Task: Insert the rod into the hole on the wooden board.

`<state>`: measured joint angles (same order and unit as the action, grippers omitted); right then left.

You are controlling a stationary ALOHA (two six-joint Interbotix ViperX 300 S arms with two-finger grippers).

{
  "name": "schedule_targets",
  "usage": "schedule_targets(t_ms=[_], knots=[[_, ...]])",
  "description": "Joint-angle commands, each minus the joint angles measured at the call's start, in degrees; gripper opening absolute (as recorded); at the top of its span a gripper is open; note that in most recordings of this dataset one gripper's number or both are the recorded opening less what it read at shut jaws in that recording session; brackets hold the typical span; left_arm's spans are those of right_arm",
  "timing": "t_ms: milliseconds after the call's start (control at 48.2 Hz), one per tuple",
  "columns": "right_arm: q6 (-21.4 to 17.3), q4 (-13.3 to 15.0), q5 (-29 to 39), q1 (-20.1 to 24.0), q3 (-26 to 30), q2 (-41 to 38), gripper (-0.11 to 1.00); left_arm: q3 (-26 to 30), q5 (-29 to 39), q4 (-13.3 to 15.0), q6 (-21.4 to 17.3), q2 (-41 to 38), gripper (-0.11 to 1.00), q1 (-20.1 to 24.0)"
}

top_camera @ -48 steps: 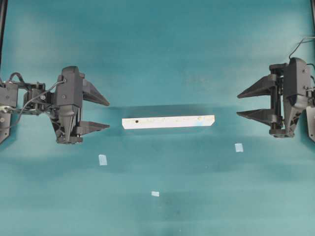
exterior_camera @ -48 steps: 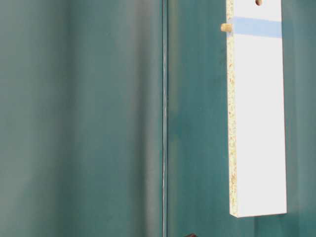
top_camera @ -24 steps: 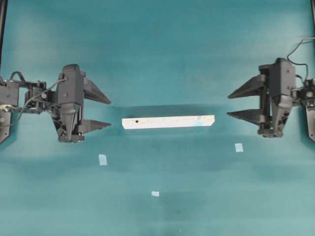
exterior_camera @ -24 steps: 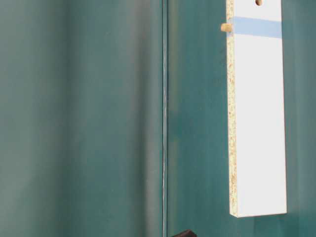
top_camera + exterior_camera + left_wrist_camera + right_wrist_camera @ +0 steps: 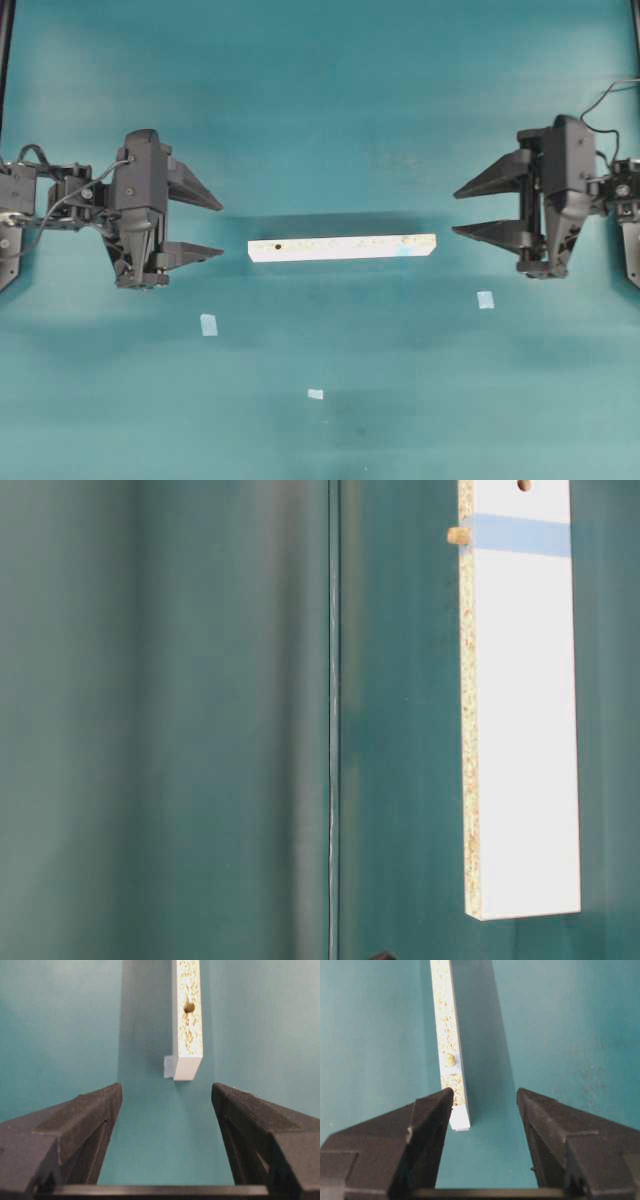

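The wooden board (image 5: 340,247) lies across the middle of the teal table, speckled edge facing up. The rod (image 5: 449,1059) stands as a short cream stub in that edge at the light-blue mark (image 5: 520,535), filling the hole; the rod (image 5: 458,536) pokes out sideways in the table-level view. My left gripper (image 5: 221,230) is open, just off the board's left end, nothing between its fingers (image 5: 95,1110). My right gripper (image 5: 455,212) is open, just off the right end, and empty; the board's end (image 5: 460,1117) shows past its tips.
A plain dark hole (image 5: 189,1007) sits near the board's left end. Three small pale-blue tape squares lie on the table: one (image 5: 208,324) at front left, one (image 5: 315,394) at front middle, one (image 5: 485,300) at front right.
My right gripper has moved left toward the board's right end. The left gripper, the board and the rod have stayed put.
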<state>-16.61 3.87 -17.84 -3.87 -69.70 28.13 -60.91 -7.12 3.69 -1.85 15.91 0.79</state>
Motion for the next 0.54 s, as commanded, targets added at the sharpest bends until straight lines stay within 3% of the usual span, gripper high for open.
schedule_targets(t_ms=[0,518], knots=[[0.00,0.00,0.88,-0.09,-0.26,2.46,0.64,0.00,-0.18,0.00,0.18,1.41,0.85,0.18],[0.00,0.09,5.10,-0.09,-1.32,7.21,0.64,-2.72,0.44,0.00,0.09,7.38,0.85,1.93]])
